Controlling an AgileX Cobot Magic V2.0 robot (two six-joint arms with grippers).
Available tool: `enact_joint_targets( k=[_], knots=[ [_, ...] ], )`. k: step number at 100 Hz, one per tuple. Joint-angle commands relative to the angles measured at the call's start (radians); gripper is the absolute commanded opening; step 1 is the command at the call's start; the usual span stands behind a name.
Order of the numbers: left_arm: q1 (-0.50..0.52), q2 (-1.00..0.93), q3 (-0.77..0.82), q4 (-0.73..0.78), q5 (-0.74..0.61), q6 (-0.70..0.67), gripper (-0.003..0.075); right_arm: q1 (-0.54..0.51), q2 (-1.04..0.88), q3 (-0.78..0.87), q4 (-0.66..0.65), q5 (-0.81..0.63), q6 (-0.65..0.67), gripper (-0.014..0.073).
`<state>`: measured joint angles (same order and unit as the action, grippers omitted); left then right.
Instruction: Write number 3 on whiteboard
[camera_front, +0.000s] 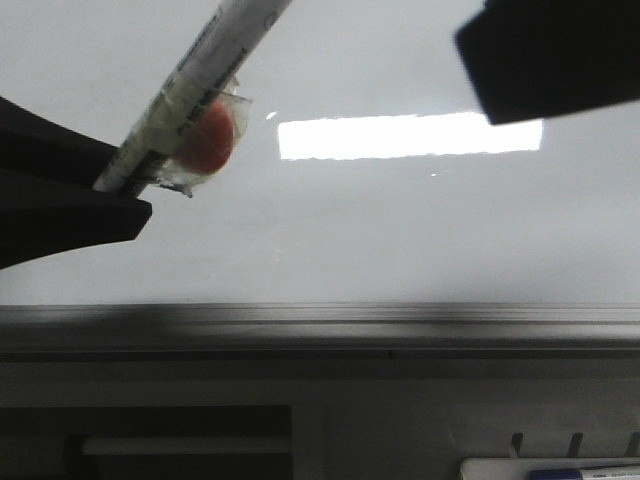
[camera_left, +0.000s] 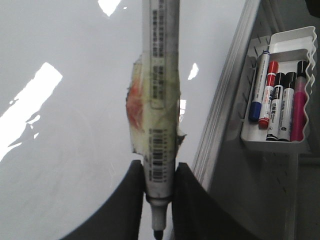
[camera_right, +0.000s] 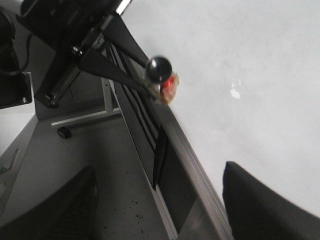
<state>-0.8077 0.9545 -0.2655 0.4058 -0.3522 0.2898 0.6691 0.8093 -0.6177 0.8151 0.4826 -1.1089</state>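
Whiteboard (camera_front: 400, 230) fills the front view, glossy pale grey, with a bright rectangular glare just right of centre and the grey metal rail (camera_front: 320, 325) running along its lower edge. No marker line shows on the board in any view, so the number 3 is not drawn.

At 9 o'clock in the front view the left gripper (camera_front: 110, 190) clamps a white marker (camera_front: 200, 75), whose barrel slants up toward 12 o'clock. A wad of clear tape over something red-orange (camera_front: 207, 138) clings to the barrel just above the fingers. The left wrist view shows both dark fingers (camera_left: 127, 200) pressed against the marker's barcoded body, one on each side, and the dark tip sticking out past them.

At 2 o'clock in the front view a dark block of the right gripper (camera_front: 550, 55) hangs before the board. In the right wrist view its two fingers (camera_right: 260, 200) stand wide apart with nothing between them.

A white tray (camera_left: 280, 90) beside the board's edge holds blue, red, black and pink markers.
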Motion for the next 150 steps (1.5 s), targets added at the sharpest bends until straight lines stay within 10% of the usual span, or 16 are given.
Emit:
enact_joint_targets(
  k=[1,54,96,111,139,150],
  knots=[
    [-0.007,-0.013,-0.03,0.019,-0.08,-0.01,-0.002,0.06,0.049,-0.063,0.038,-0.096,-0.022,0.0471],
    [-0.007,-0.009,-0.03,0.026,-0.063,-0.01,-0.002,0.196,0.324,-0.254,0.028,-0.153,-0.022,0.0461],
    [-0.007,-0.009,-0.03,0.026,-0.061,-0.01,-0.002,0.19,0.33,-0.252,-0.001,-0.126,-0.022,-0.0067],
    [-0.007,-0.009,-0.03,0.024,-0.07,-0.01,-0.0013,0.19,0.332,-0.252,-0.001,-0.126,-0.022,-0.0064],
    [-0.007,-0.035,-0.03,0.01,-0.087,-0.01,0.047,0.19,0.33,-0.252,0.019,-0.14,-0.017,-0.0064],
    [-0.007,-0.083,-0.03,-0.067,-0.084,-0.01,0.0536,0.19,0.33,-0.252,0.028,-0.211,0.01,-0.0063]
  ],
)
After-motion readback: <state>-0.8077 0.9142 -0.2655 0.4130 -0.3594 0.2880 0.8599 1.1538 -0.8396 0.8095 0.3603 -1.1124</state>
